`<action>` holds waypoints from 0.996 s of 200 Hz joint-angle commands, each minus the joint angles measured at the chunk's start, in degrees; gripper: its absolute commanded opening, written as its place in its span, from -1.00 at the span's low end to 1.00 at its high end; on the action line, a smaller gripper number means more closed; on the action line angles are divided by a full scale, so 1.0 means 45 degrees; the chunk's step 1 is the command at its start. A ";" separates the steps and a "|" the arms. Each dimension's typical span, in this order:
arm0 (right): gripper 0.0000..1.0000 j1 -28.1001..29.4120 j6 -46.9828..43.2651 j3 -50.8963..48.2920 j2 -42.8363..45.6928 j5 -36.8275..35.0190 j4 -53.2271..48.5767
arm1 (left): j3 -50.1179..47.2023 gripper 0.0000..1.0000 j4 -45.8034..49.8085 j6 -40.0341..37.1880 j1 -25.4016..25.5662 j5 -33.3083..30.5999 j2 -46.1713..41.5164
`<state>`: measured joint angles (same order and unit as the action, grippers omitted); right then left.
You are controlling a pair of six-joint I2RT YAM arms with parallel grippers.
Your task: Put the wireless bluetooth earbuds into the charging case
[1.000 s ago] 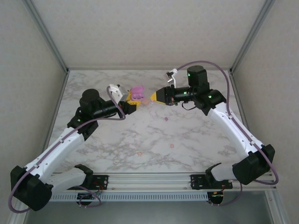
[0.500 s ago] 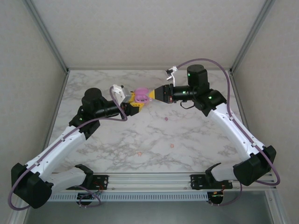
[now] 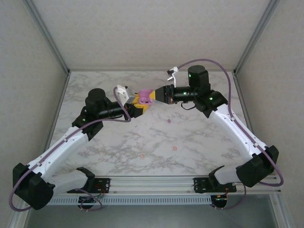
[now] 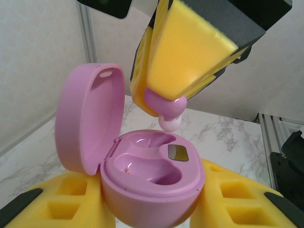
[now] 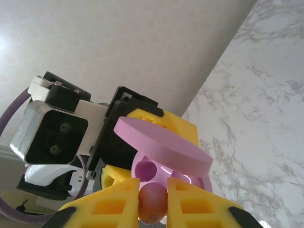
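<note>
Between the yellow pads (image 5: 118, 204) of your right pincer (image 5: 153, 190) sits one purple earbud (image 4: 165, 107). The pincer is closed tight on its rounded body, and the bud's paler tip pokes out below the pads. That tip hangs just above the charging case (image 4: 152, 183), over the hollow farther from the left wrist camera. I cannot tell whether it touches the rim yet.

Your left pincer (image 3: 137, 101) grips that case from the opposite side, its two yellow fingers narrowed onto the lower shell. It holds the case up off the marble desk (image 3: 118, 142). There is one case, pink-purple and open. Its lid (image 4: 85, 118) stands nearly upright on the hinge at the left side of the base in the left wrist view. From the right wrist camera the same lid lies like a slab across the top of the case, with the held bud just beneath it. The base shows two hollows (image 4: 152, 168), one behind the other, and a small dark square contact between them toward the right.

The two pincers meet tip to tip at the case.

On the desk, count three loose buds (image 3: 168, 121), tiny pinkish specks, all on the arm-base side of the case. One is near it, just below the right pincer in the top view. The other two (image 3: 174, 148) (image 3: 141, 156) lie well apart from the case, closer to the bases.
</note>
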<state>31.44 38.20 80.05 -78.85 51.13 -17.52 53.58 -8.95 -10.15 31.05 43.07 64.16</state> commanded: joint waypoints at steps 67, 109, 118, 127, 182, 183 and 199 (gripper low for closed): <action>-0.65 0.0206 -0.0499 0.0453 -0.0438 -0.0462 -0.0308 | 0.0515 -0.59 -0.0740 0.0605 0.0193 0.0430 -0.0039; -0.60 0.0248 -0.0852 0.0716 -0.0651 -0.0657 -0.0946 | 0.0456 -0.59 -0.0994 0.0810 0.0217 0.0358 -0.0037; -0.57 0.0251 -0.0926 0.0765 -0.0662 -0.0700 -0.1071 | 0.0456 -0.59 -0.1036 0.0864 0.0215 0.0341 -0.0037; -0.54 0.0240 -0.0977 0.0838 -0.0666 -0.0772 -0.1173 | 0.0456 -0.59 -0.1079 0.0903 0.0214 0.0315 -0.0039; -0.47 0.0255 -0.1325 0.1303 -0.0758 -0.1147 -0.1969 | 0.0443 -0.60 -0.1136 0.0986 0.0239 0.0237 -0.0059; -0.47 0.0248 -0.1323 0.1308 -0.0759 -0.1148 -0.1977 | 0.0449 -0.59 -0.1136 0.0986 0.0234 0.0235 -0.0069; -0.46 0.0245 -0.1376 0.1367 -0.0767 -0.1205 -0.2081 | 0.0437 -0.59 -0.1146 0.1000 0.0229 0.0246 -0.0078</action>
<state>32.21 33.71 84.42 -81.38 48.14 -23.94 53.89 -9.34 -6.59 31.20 42.78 64.31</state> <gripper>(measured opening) 0.264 0.370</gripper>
